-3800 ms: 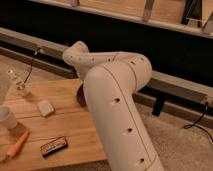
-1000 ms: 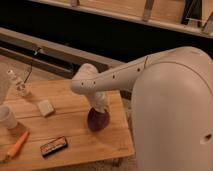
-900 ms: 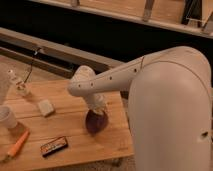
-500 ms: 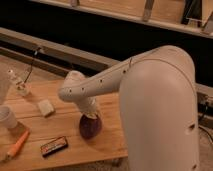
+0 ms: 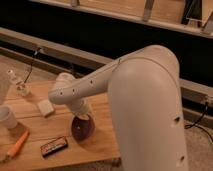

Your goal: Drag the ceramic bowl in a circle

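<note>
Where fingers [image 5: 82, 118] move left shut, ceramic bowl [image 5: 83, 128] in their grip

Wooden slatted table [image 5: 102, 145] filling the lower left of the frame, ceramic bowl [image 5: 82, 127] at centre in the gripper [image 5: 82, 114], pale square block [image 5: 46, 107], white cup [image 5: 7, 117] at left edge, orange carrot [image 5: 17, 145], dark snack bar [image 5: 54, 146] near the bottom

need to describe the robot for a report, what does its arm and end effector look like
The arm is a thick, smooth, off-white shell of rounded, tube-like segments with bulging joints, dotted with small dark round holes along its sides. No cables or printed markings show on it. The end effector sits at the arm's tip, low over the wooden table at the ceramic bowl; little of its form shows.
</note>
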Controlling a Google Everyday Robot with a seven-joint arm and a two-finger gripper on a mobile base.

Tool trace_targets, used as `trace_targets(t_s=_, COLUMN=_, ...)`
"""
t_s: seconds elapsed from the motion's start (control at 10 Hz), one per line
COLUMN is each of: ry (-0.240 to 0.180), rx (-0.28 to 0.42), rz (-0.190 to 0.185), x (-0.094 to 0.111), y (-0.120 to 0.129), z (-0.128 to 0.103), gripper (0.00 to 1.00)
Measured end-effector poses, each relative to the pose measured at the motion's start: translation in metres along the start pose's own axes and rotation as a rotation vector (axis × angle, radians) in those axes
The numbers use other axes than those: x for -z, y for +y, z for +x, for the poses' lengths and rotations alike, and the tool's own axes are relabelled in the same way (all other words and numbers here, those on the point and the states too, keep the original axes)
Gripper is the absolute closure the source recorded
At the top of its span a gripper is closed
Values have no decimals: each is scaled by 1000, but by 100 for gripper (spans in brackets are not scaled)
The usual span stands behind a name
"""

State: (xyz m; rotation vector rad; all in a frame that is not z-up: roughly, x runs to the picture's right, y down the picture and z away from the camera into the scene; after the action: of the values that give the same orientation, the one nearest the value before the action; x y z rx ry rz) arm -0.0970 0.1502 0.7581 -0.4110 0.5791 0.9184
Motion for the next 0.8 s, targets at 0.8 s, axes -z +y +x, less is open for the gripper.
trace_targets(t_s=0.8, ry=-37, rx=83, rz=-4, x=13, y=33, z=-41, gripper=100)
